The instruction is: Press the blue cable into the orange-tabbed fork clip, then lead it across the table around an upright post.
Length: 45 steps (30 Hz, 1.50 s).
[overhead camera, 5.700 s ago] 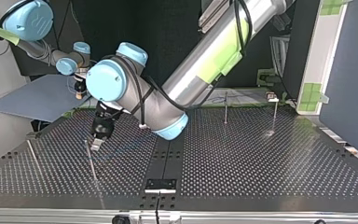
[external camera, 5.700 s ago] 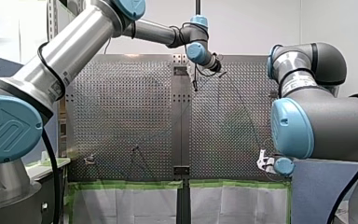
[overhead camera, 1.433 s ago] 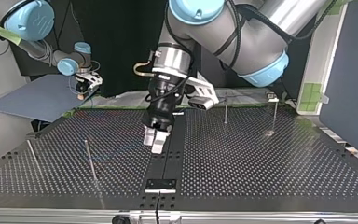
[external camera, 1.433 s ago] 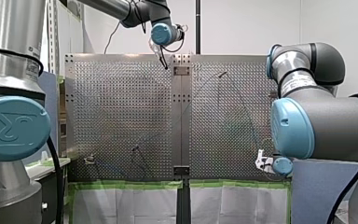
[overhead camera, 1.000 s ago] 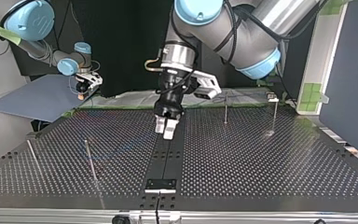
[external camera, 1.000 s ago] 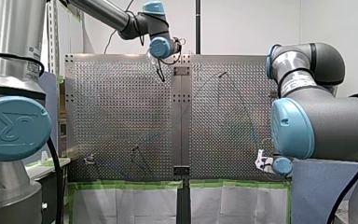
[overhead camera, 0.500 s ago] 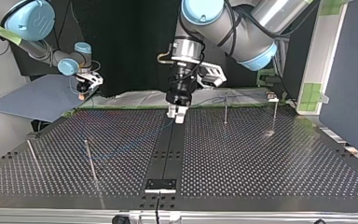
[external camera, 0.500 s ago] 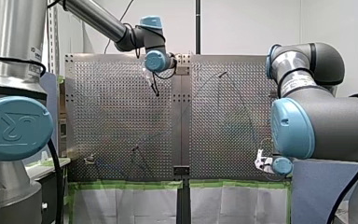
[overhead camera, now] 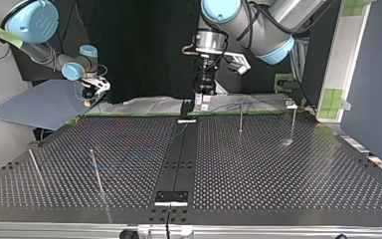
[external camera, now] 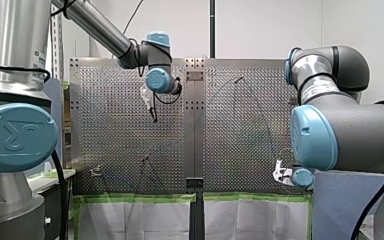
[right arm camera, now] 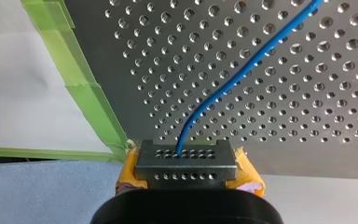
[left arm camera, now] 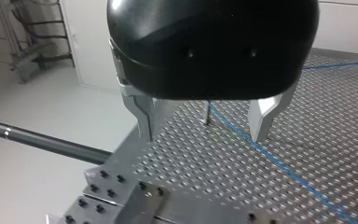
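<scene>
The thin blue cable runs from my right gripper out over the perforated table. Yellow pads show on either side of the cable, and the gripper is shut on it. That gripper stays at the table's near right corner in the front view. My left gripper hangs open above the table with nothing held. The cable passes below and between its metal fingers, and an upright post stands just ahead. In the top view the left gripper is near the far edge at the middle. A small clip sits at the front view's lower left.
Thin upright posts stand on the perforated table. A dark centre strip with a bracket splits it. Green tape lines the table edge by my right gripper. A black rod crosses beside my left gripper.
My left arm has swung away from the table's middle, down and left in the front view and toward the far edge in the top view, still open and holding nothing. My right arm has not moved.
</scene>
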Available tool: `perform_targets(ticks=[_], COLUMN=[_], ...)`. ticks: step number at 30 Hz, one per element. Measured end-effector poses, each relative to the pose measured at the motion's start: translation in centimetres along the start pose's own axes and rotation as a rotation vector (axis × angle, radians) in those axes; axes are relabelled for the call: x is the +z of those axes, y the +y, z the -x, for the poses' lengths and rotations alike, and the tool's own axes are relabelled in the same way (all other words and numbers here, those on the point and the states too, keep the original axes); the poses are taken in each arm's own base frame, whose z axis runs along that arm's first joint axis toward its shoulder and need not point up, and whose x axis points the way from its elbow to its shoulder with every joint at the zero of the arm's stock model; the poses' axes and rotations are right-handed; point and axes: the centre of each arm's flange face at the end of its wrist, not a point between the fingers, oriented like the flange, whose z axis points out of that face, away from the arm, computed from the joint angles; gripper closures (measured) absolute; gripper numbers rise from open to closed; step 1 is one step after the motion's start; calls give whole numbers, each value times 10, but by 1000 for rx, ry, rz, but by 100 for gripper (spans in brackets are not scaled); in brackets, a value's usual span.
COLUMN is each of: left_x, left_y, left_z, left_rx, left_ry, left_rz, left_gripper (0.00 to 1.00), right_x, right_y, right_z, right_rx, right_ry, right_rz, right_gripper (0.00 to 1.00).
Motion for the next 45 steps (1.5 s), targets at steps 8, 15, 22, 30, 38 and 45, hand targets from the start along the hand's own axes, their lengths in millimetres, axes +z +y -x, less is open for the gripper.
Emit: perform_targets(ticks=[8, 15, 22, 30, 38, 45], left_x=[-17, -33, -44, -62, -82, -108], left_y=[22, 42, 60, 83, 103, 124], left_z=[-24, -45, -61, -81, -116, -155], left_rx=[44, 70, 76, 87, 137, 150], left_ry=[35, 63, 63, 63, 113, 189], left_rz=[38, 64, 78, 90, 80, 60], left_gripper=[0, 0, 0, 0, 0, 0], right_x=[0, 0, 1, 0, 0, 0], right_y=[-1, -2, -3, -4, -5, -6], right_z=[0, 0, 0, 0, 0, 0], right_rx=[-1, -1, -3, -5, -6, -6], right_ry=[0, 1, 1, 0, -2, -1], right_rz=[-2, -5, -11, -12, -14, -15], right_gripper=[100, 100, 100, 100, 100, 100])
